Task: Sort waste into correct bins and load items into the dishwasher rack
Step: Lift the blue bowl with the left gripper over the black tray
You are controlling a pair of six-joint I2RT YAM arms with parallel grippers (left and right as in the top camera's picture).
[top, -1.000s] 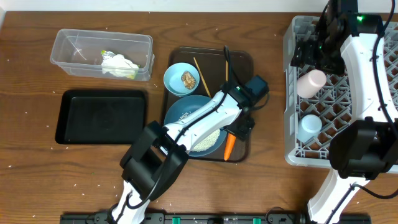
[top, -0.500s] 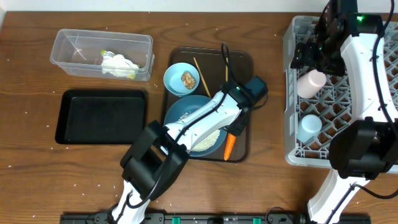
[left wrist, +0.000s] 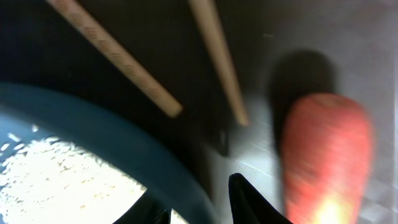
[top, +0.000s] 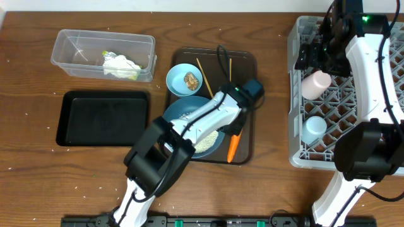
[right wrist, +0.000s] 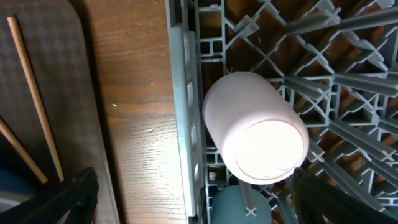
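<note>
My left gripper (top: 232,124) (left wrist: 205,211) is closing and straddles the right rim of the large blue bowl (top: 180,110) (left wrist: 124,134), which holds white rice (top: 208,142) (left wrist: 56,180). The orange carrot (top: 232,146) (left wrist: 326,155) lies just right of it, and two chopsticks (top: 205,72) (left wrist: 112,59) lie beyond. A small light blue bowl (top: 178,74) holds a brown lump (top: 190,80). My right gripper (top: 315,60) (right wrist: 199,205) is open above the pinkish-white cup (top: 315,83) (right wrist: 255,127) in the grey rack (top: 297,94) (right wrist: 186,93). The light blue cup (top: 314,129) (right wrist: 239,208) stands beside it.
Both bowls, the carrot and the chopsticks lie on a dark brown serving tray (top: 246,63). The clear tub (top: 69,38) at the back left holds tissue (top: 120,64) and a wrapper (top: 134,75). The black tray (top: 101,116) lies in front of it. Rice grains dot the table.
My left gripper has moved left a little. The right arm has not moved.
</note>
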